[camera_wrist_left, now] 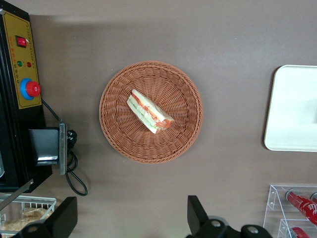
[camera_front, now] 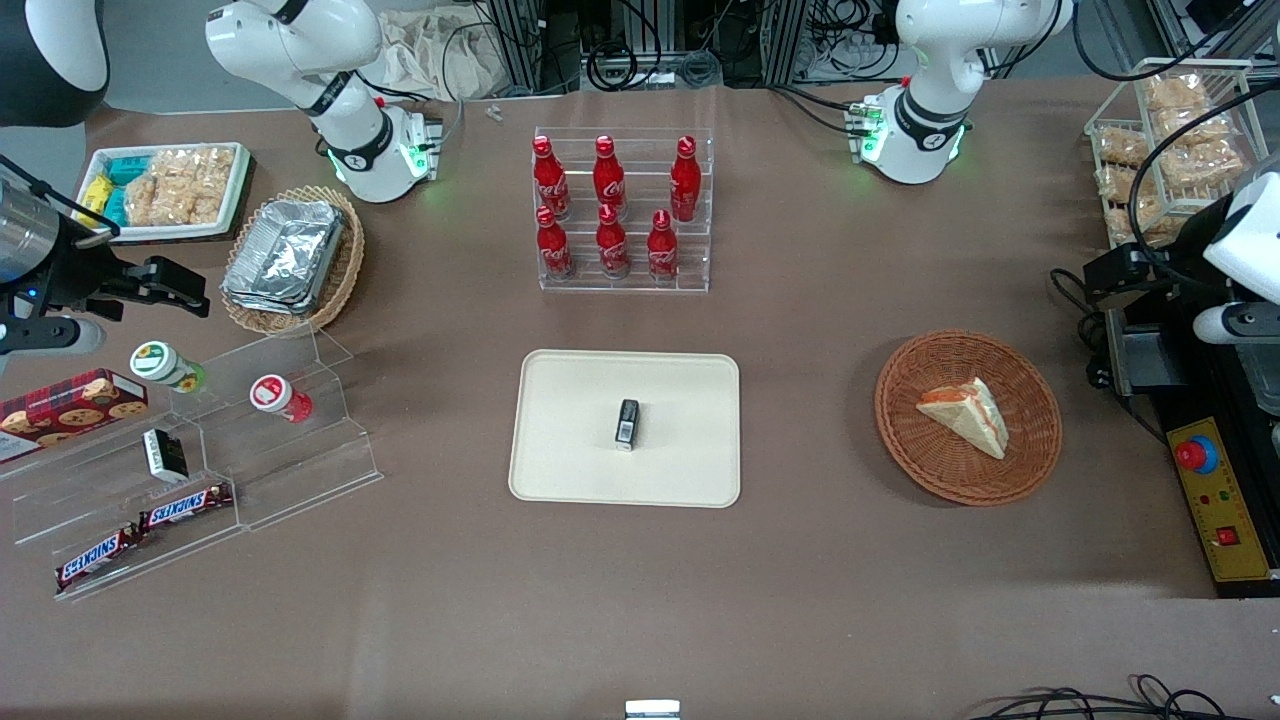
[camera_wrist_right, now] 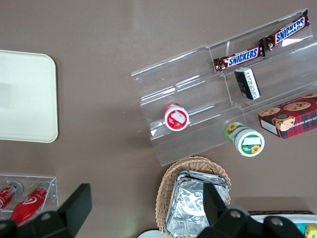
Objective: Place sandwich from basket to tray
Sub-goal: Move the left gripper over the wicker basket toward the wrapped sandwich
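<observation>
The sandwich (camera_front: 968,412), a white bread wedge with red-orange and green filling, lies in the reddish-brown wicker basket (camera_front: 900,420) toward the working arm's end of the table. The cream tray (camera_front: 560,440) lies mid-table, apart from the basket, with a small black object (camera_front: 627,424) on it. My left gripper (camera_front: 1100,272) hangs high above the table beside the basket, farther from the front camera than it. In the left wrist view the gripper (camera_wrist_left: 131,220) is open wide and empty, with the sandwich (camera_wrist_left: 148,118), the basket (camera_wrist_left: 114,124) and the tray's edge (camera_wrist_left: 292,114) below.
A clear rack of red cola bottles (camera_front: 620,210) stands farther from the front camera than the tray. A black and yellow control box with a red button (camera_front: 1215,500) and a wire snack rack (camera_front: 1170,150) flank the basket. Acrylic snack shelves (camera_front: 200,480) stand toward the parked arm's end.
</observation>
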